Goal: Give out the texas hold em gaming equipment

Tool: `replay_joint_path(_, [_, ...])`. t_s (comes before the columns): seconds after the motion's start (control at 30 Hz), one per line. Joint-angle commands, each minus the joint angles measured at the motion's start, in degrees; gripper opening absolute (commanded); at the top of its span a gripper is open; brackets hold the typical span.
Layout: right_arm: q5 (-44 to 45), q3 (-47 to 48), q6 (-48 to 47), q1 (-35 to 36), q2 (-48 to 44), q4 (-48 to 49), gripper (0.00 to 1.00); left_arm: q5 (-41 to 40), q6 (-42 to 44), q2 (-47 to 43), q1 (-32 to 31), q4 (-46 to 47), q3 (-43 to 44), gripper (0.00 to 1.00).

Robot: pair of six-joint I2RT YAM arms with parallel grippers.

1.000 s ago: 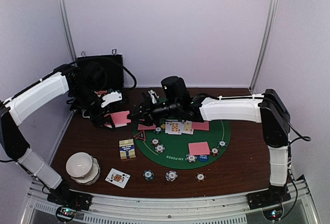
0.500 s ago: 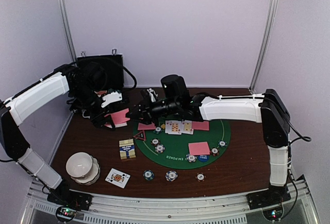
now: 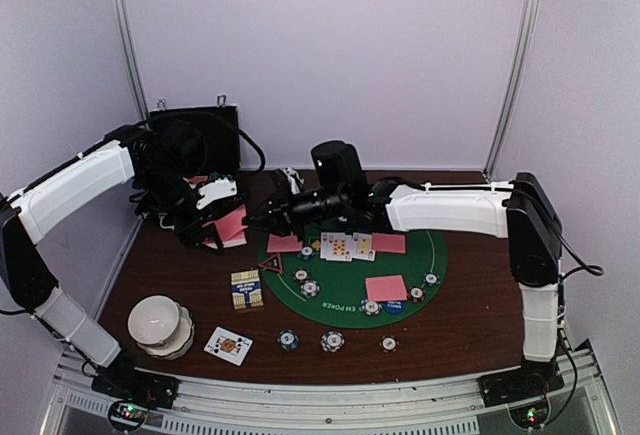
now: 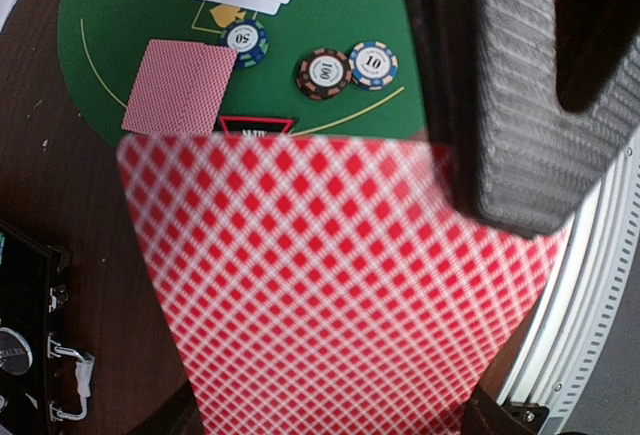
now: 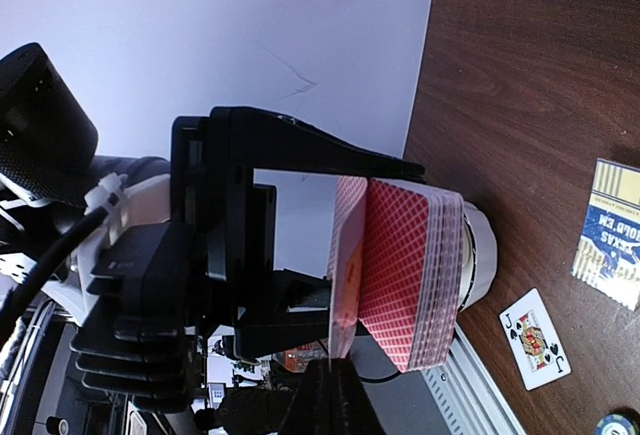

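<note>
My left gripper is shut on a deck of pink-backed playing cards, held above the table's left side. In the left wrist view the deck's top card fills the lower middle of the frame and one of my own fingers shows at the upper right. My right gripper reaches left to the deck. In the right wrist view it is shut on the lower edge of the top card, which is peeled away from the deck. On the green mat lie face-up cards, face-down cards and chips.
A black hinged case stands at the back left. A white bowl stack, a blue card box and a face-up jack lie front left. Three chips sit near the front edge. A triangle marker lies by the mat.
My right gripper has slid left up to the deck and closed on its top card. The left arm has held the deck still.
</note>
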Motion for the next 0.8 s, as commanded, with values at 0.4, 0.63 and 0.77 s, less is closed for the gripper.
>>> replay_joint_path(0.4, [1.1,-12.3,-2.8,-6.6,-10.3,1.0,0.0,-1.3,0.4,-0.8,0.2,2.3,-1.3,0.0])
replay_joint_path(0.63, [0.2,-24.7,-3.2,-13.3,-19.3,2.6,0.0,-1.7,0.3,-1.0,0.4,2.7,-2.2,0.0])
replay_joint_path(0.77, [-0.1,-29.9,-6.3,-17.1,-24.7,-2.0,0.0,-1.7,0.3,-1.2,0.6,2.8,-2.4,0.0])
